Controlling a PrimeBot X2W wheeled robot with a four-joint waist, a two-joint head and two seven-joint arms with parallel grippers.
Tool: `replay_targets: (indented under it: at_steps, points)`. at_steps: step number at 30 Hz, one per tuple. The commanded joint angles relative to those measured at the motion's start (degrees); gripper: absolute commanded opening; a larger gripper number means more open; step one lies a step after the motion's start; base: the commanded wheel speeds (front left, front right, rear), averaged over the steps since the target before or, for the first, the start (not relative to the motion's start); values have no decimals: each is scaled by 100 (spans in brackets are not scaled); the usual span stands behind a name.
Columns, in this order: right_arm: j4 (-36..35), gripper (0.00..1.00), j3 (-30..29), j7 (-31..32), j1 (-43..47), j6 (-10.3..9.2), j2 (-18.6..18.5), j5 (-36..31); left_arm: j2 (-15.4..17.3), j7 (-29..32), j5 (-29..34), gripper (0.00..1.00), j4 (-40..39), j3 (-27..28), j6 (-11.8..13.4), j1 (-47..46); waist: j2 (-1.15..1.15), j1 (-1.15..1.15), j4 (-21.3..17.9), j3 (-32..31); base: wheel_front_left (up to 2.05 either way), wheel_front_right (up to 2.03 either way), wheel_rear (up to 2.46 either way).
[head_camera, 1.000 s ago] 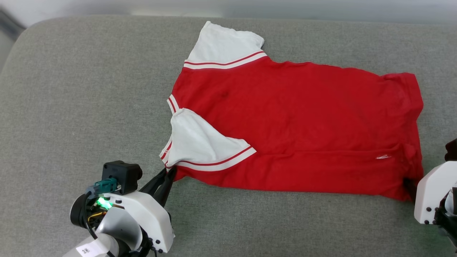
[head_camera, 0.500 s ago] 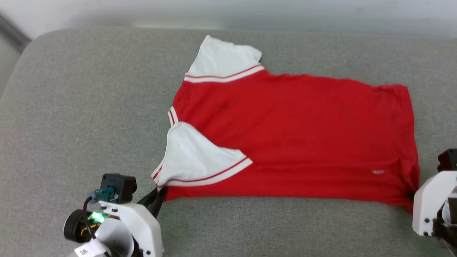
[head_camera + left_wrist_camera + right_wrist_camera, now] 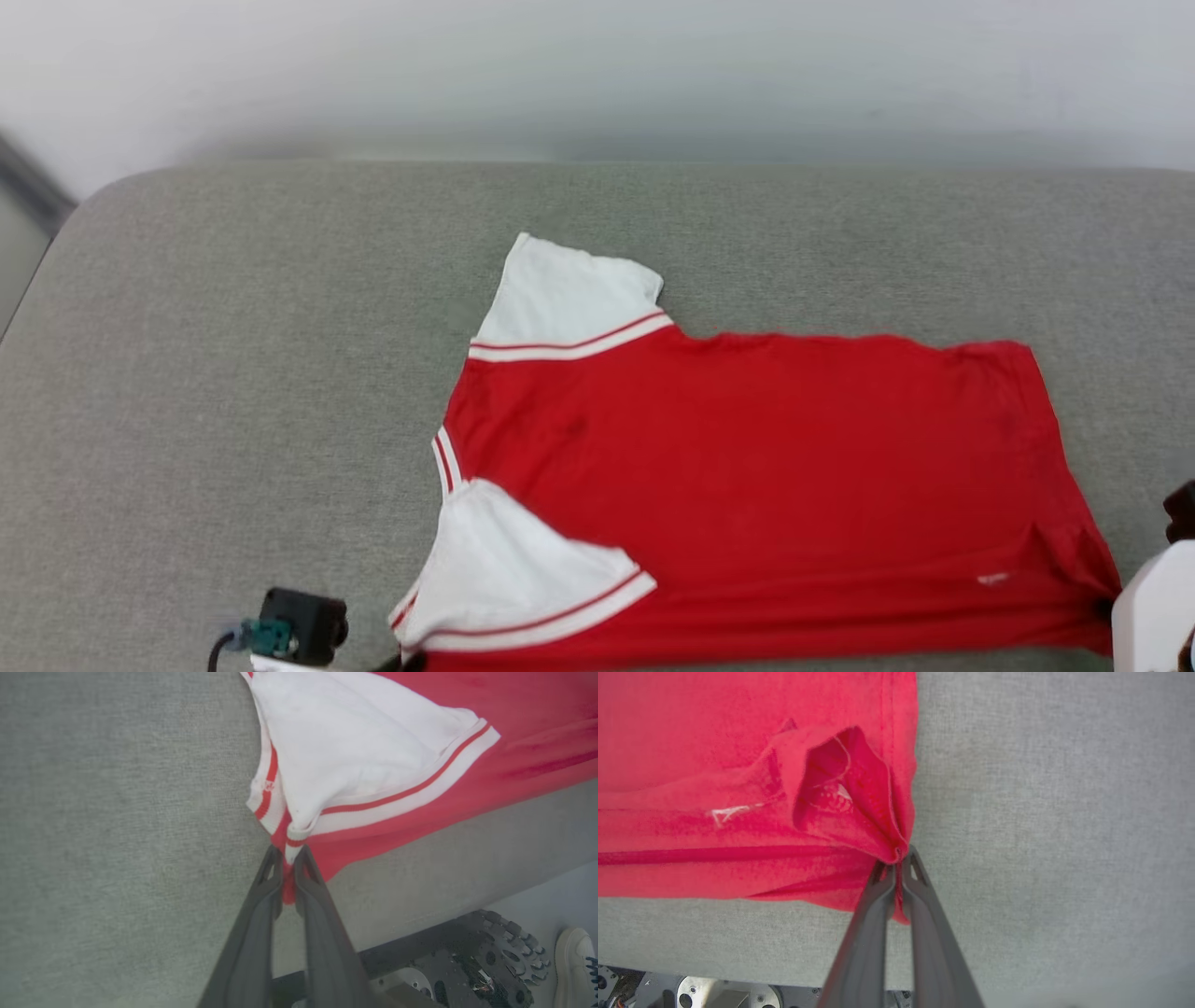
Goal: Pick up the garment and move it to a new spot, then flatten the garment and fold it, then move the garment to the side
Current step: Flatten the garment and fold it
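Two pinches here, one at each end of the shirt (image 3: 747,485). It's lying mostly flat on the grey cloth-covered counter (image 3: 233,373), across the lower middle and lower right of the head view. The collar end is toward the left of the frame and the hem toward the right. The upper sleeve (image 3: 569,299) is white and pokes toward the top of the frame. The lower sleeve (image 3: 504,569), also white with striped trim, is folded in over the red body near the bottom edge.

Left wrist view: the left fingers (image 3: 254,914) come up from the bottom centre and are pressed together on the shirt's corner just under that folded sleeve. You can see a sliver of red cloth squeezed between them. The bottom right corner of that frame has a white shoe (image 3: 574,970) past the counter's edge, next to some dark metal parts (image 3: 467,961).

Right wrist view: the right fingers (image 3: 871,914) are clamped tight on the hem corner, centre of the frame. The cloth bunches into a small open pocket right above the tips, and a little white print (image 3: 731,811) sits left of that.

In the head view, a white wrist housing (image 3: 1158,611) sits in the lower right corner — right at the hem corner. A black camera block (image 3: 303,627) sits at the bottom left, near the folded sleeve.
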Motion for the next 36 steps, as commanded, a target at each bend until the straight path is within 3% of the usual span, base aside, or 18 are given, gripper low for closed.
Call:
replay_targets:
  at_steps: [1, 8, 17, 18, 19, 20, 21, 28, 36]
  points:
    - [-70, 0, -57, 60, 157, -8, -64, 22, 83, 29, -20, 0, -3, -26, 50, 126, 0, 1, -47, -23, 0, 0, 0]
    - [-114, 0, -199, 175, 560, -9, -26, -56, -5, 69, -83, 0, 196, -178, -40, 307, 0, 1, -78, -30, 0, 0, 0]
    - [296, 0, -139, 30, 626, -8, 145, -68, -372, -25, -239, 0, 744, -328, -452, 300, 0, 1, -97, -17, 0, 0, 0]
    - [347, 0, -131, 8, 610, -8, 139, -71, -396, -36, -242, 55, 793, -334, -459, 288, 0, 1, -97, -16, 0, 0, 0]
    - [371, 14, -126, -47, 571, -8, 140, -70, -415, -50, -251, 100, 848, -334, -481, 278, 0, 1, -95, -16, 0, 0, 0]
    - [390, 90, -141, -120, 520, -8, 156, -69, -433, -87, -252, 100, 892, -319, -486, 263, 0, 1, -93, -20, 0, 0, 0]
    - [423, 100, -151, -169, 489, -8, 189, -50, -449, -104, -249, 100, 925, -306, -495, 244, 0, 1, -92, -28, 0, 0, 0]
    - [390, 100, -149, -468, 325, -5, 124, -14, -550, -630, -172, 100, 1014, -60, -630, 77, 0, 1, -88, -142, 0, 0, 0]
    - [-44, 100, -131, -1522, -5, -5, 131, 168, -683, -2182, 441, 100, 996, 463, -810, -314, 0, 1, -116, -310, 0, 0, 0]
